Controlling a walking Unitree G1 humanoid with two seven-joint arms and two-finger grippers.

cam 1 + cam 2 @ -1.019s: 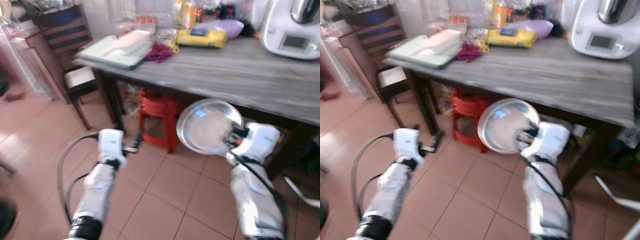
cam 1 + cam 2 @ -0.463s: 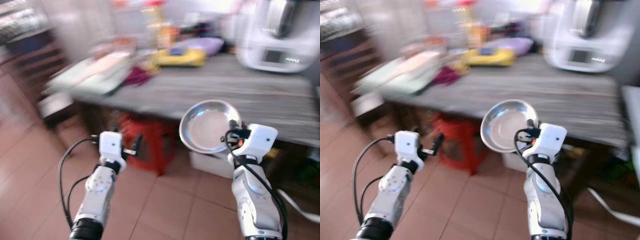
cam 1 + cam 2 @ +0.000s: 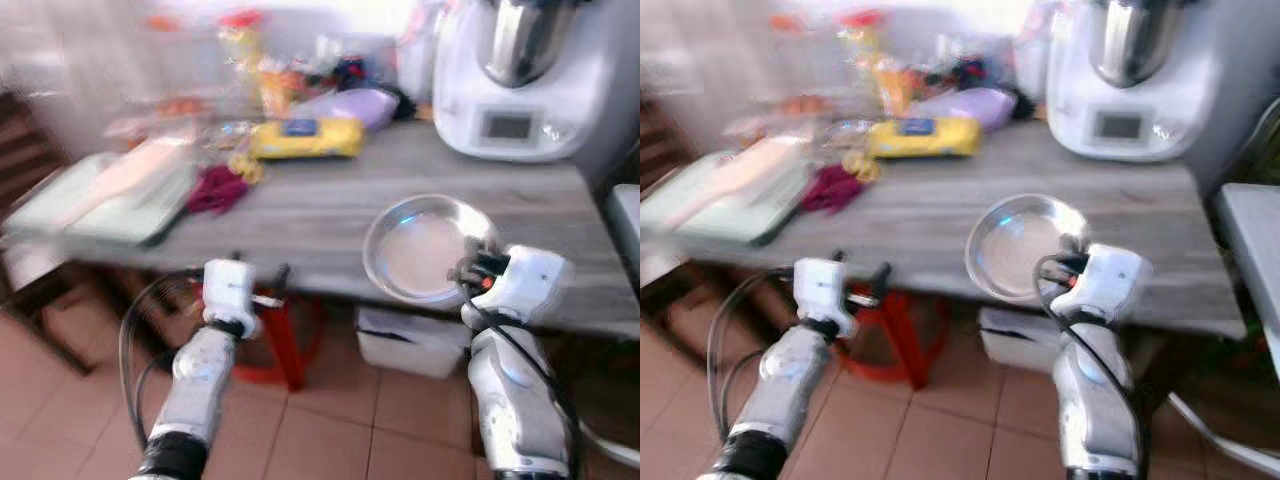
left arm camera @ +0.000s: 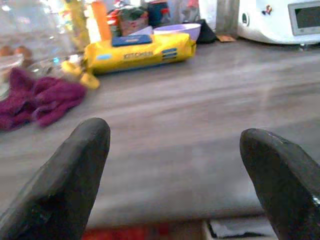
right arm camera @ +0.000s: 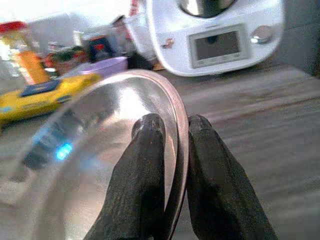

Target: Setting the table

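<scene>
Right wrist view shows the right gripper (image 5: 172,150) clamped on the thin rolled rim of a round steel plate (image 5: 95,150), one black rubbery finger inside the shallow dish and one outside; the metal is polished and mirrors a small blue glint. From the head views, the plate (image 3: 425,248) is held tilted, its hollow facing the robot, over the near edge of the table (image 3: 330,215), a long top of grey wood grain. The left gripper (image 4: 175,170) hangs just short of that near edge with its two blunt, matte fingers (image 4: 75,165) spread wide and nothing between them. Farther along the tabletop lie a crumpled magenta cloth (image 3: 215,188), a soft yellow pack (image 3: 305,137) with a blue label, and a flat pale-green tray (image 3: 95,205) at the left end. Behind the pack sits a lilac bowl (image 3: 350,105), and at the right rear stands a glossy white kitchen machine (image 3: 515,85) with a small screen and a steel jug. A red plastic stool (image 3: 275,330) and a white box (image 3: 410,340) sit under the table. Compared with a second ago, the camera stands closer and higher over the table, and the plate, then held above the tabletop's height, is still at about the same height.
</scene>
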